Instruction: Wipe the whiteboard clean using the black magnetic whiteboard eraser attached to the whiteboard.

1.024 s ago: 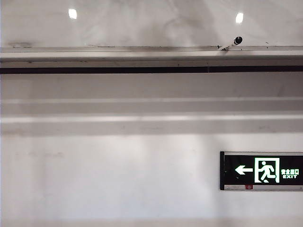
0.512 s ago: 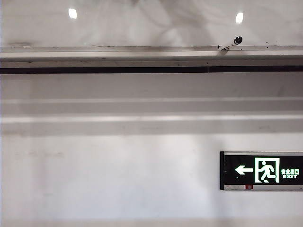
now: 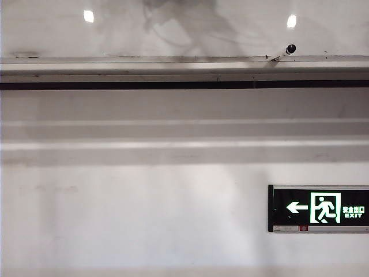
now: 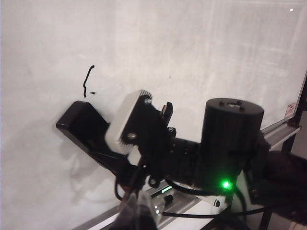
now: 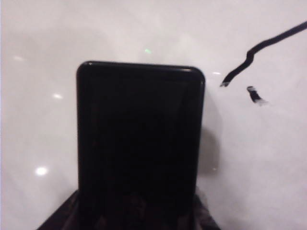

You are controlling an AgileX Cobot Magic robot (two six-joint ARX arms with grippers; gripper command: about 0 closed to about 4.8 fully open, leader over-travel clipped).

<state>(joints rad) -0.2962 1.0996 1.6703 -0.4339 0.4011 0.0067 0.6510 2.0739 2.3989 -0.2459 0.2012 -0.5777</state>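
— Whiteboard (image 4: 201,52) fills what we see behind the right arm in the left wrist view, glossy and white, with its silver edge rail (image 3: 184,60) crossing the top of the exterior view. Where is the eraser?

— We see the black eraser (image 5: 140,143) flat against the board, held in the right gripper (image 4: 112,155), whose jaws are clamped on its sides. A black marker squiggle (image 5: 261,48) sits just beside it, apart from its edge, with a small dash (image 5: 256,95) below the squiggle.

— And the left gripper?

— The bottom of the left wrist view catches its fingertips; we take it as closed with nothing in it.

— Anything else?

— A marker pen (image 3: 284,53) lies on the rail, and a green exit sign (image 3: 318,208) hangs on the wall below.
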